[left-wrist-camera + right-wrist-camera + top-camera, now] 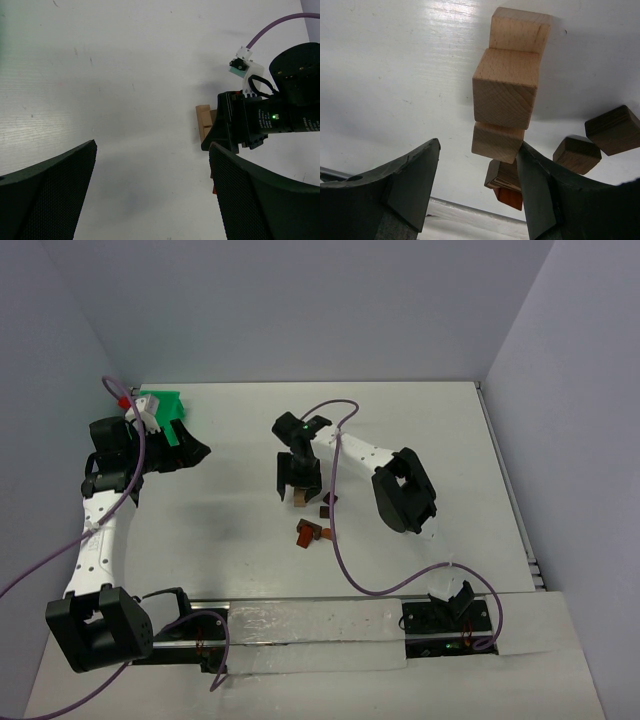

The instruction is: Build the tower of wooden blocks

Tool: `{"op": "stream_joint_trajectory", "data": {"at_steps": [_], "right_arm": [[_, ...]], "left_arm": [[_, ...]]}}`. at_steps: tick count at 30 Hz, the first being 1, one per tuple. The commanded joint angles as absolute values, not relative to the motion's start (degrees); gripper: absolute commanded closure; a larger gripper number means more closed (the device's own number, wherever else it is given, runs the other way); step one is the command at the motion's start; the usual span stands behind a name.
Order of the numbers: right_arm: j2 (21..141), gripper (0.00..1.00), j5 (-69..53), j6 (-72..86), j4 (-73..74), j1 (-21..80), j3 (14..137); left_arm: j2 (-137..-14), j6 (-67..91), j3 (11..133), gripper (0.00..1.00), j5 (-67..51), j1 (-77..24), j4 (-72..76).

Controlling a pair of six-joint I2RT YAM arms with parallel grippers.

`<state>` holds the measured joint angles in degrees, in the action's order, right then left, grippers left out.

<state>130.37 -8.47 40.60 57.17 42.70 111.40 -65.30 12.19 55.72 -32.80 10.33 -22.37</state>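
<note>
Three light tan blocks (506,95) stand stacked together mid-table, also seen in the top view (299,498) and the left wrist view (203,122). My right gripper (479,150) is open and straddles the stack from above (296,485); its right finger (537,195) touches the nearest tan block's corner. Two dark brown blocks (577,154) lie just right of the stack (327,505). Reddish-brown and dark pieces (507,187) lie nearer the arms (312,533). My left gripper (152,147) is open and empty, far left (195,452), aimed at the stack.
A bright green tray (160,402) sits at the back left beside the left arm. The right arm's purple cable (340,550) loops over the table near the loose blocks. Grey walls enclose the table on three sides.
</note>
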Motion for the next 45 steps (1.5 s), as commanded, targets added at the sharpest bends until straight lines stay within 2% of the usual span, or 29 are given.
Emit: {"op": "stream_joint_trajectory", "data": {"at_steps": [1,13,22,24,27,32,33,36,41,45], "right_arm": [[127.7,0.29,-8.6,39.8,55.5,42.4,109.8],[114.5,0.24,-11.3,32.9,50.5,42.6,99.5],[98.9,0.16,-15.8,17.3,47.5,42.9,91.4],[93.3,0.12,-15.8,12.8,46.8,41.9,88.1],[87.3,0.01,-14.0,9.4,45.3,39.6,82.7],[79.2,0.00,-16.1,5.5,43.7,28.5,74.8],[78.5,0.00,-16.9,5.3,44.3,28.1,74.7],[76.8,0.00,-17.7,3.4,46.4,21.2,72.7],[72.5,0.00,-20.1,3.4,45.7,12.3,68.3],[71.9,0.00,-25.7,3.7,45.6,5.4,66.6]], "left_arm": [[-65.1,11.2,56.8,0.01,-33.1,10.5,-20.3],[-61.9,6.4,57.2,0.01,-35.4,10.5,-22.9],[-56.8,-4.7,57.4,0.01,-46.1,10.3,-29.7],[-55.8,-11.1,57.4,0.01,-45.6,7.2,-34.6],[-55.7,-16.2,58.4,0.05,-38.7,-1.9,-39.6],[-57.4,-15.5,57.7,0.09,-28.0,-21.0,-38.8],[-57.6,-15.6,57.8,0.11,-26.4,-21.8,-38.8],[-63.4,-16.2,58.9,0.19,-21.8,-35.9,-38.1],[-70.9,-20.7,60.6,0.31,-21.6,-46.3,-35.5],[-74.8,-29.6,60.4,0.39,-27.4,-48.1,-31.7]]}}
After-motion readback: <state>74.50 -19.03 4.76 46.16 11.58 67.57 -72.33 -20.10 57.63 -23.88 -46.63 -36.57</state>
